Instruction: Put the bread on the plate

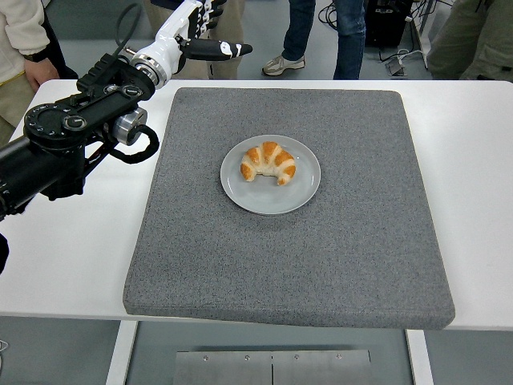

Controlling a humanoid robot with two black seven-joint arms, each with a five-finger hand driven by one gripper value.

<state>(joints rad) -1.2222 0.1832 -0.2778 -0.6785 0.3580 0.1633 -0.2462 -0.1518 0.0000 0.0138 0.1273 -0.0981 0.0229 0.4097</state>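
Observation:
A golden croissant (268,163) lies on the grey round plate (270,202), which sits on the grey mat's middle. My left hand (202,32) is raised past the table's far left edge, well away from the plate. Its white and black fingers (220,49) are spread and hold nothing. The black left arm (72,136) runs in from the left edge over the white table. My right arm is out of view.
The grey mat (288,265) covers most of the white table (64,249). Several people stand behind the far edge, one at the top left corner (24,48), others along the top (321,32).

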